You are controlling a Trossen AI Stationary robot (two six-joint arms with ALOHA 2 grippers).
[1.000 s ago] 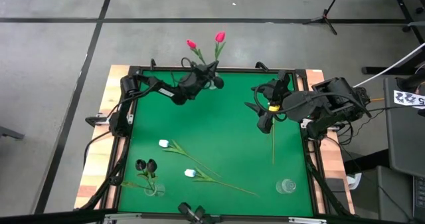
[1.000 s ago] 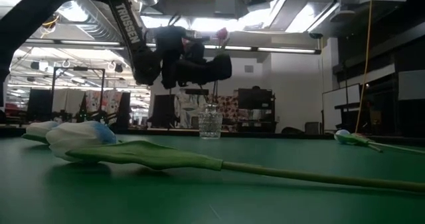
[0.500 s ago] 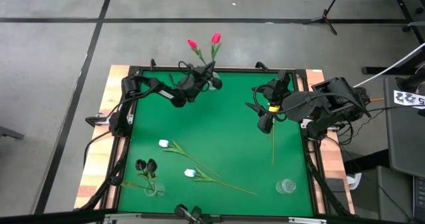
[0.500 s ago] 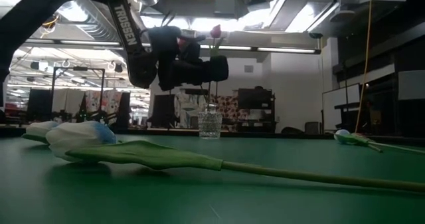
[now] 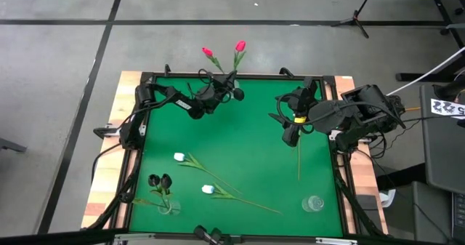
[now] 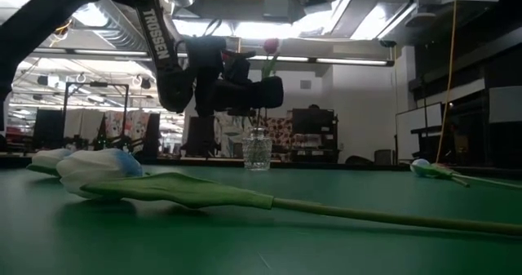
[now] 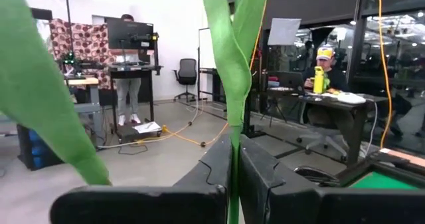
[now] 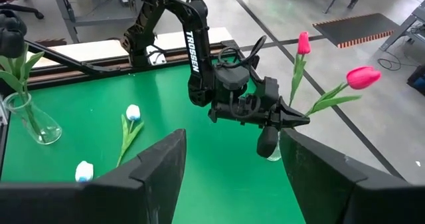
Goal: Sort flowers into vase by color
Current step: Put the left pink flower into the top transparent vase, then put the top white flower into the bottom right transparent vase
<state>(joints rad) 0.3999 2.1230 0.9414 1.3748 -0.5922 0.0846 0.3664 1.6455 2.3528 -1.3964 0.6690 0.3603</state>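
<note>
My left gripper (image 5: 234,94) hangs at the far edge over a clear vase (image 6: 258,150), shut on a pink-red tulip (image 5: 240,46) that stands upright. A second pink-red tulip (image 8: 363,78) leans away beside it; where its stem ends is hidden. Two white tulips (image 5: 179,157) (image 5: 207,190) lie flat on the green table. Dark tulips (image 5: 161,181) stand in a vase at the near left. My right gripper (image 8: 232,157) waits high over the table's right side, open, with nothing between its fingers. My left gripper pinches the tulip's green stem (image 7: 233,184) between its two shut fingers, well below the head. The fingers reach in about level and lie across the stem. The tulip stands upright, head (image 6: 269,44) above the gripper; its lower end is hidden behind the gripper.
An empty glass vase (image 5: 313,203) stands at the near right. Another tulip lies on the right side, its stem (image 5: 298,158) running toward the near edge below my right gripper. People sit and stand at desks (image 7: 319,84) beyond the far edge.
The held tulip's head has swayed toward the table's left and back again, and now stands slightly lower over the far vase. My left gripper has stayed shut on the stem.
</note>
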